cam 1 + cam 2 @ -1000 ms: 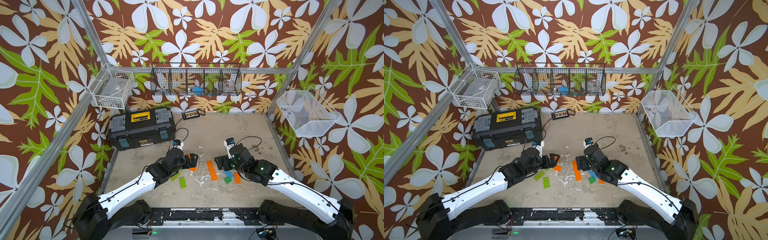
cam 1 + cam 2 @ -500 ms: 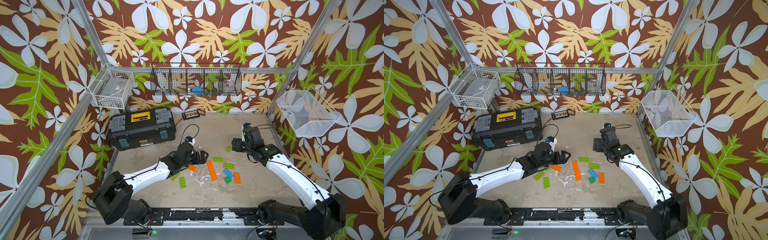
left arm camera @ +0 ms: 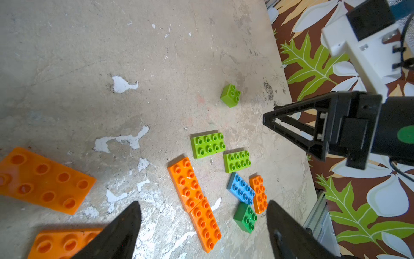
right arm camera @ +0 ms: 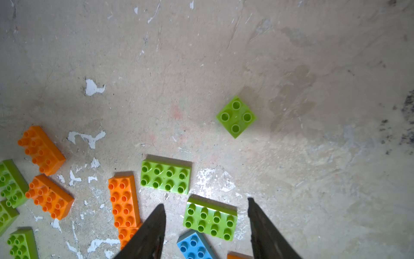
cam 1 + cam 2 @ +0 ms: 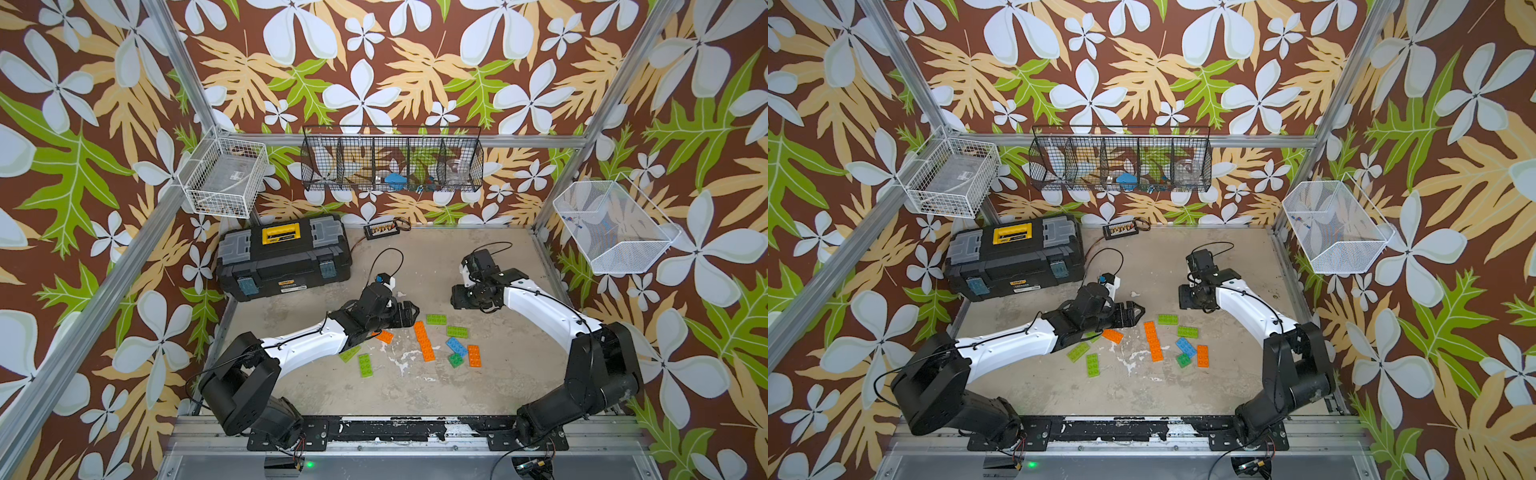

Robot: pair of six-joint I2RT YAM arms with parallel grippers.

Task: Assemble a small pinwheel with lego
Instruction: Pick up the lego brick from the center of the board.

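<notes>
Loose lego lies on the worn floor: two orange bricks end to end (image 5: 424,341), two lime bricks (image 5: 435,319) (image 5: 456,331), a blue brick (image 5: 456,346), a dark green square (image 5: 455,360), more orange bricks (image 5: 474,355) (image 5: 384,336) and lime bricks (image 5: 365,365). A small lime square (image 4: 236,116) sits apart; the right arm hides it in both top views. My left gripper (image 5: 413,316) hovers open beside the orange bricks (image 3: 202,205), holding nothing. My right gripper (image 5: 457,298) is open above a lime brick (image 4: 210,220), empty.
A black toolbox (image 5: 284,257) stands at the back left. A small connector board (image 5: 380,228) lies by the back wall. Wire baskets hang on the walls: white (image 5: 224,183), black (image 5: 392,164) and a white mesh one (image 5: 611,226).
My right arm left the brick cluster, moved a little away and to the right, then came partway back; its jaws narrowed. My left arm stretched further toward the middle, jaws slightly narrower.
</notes>
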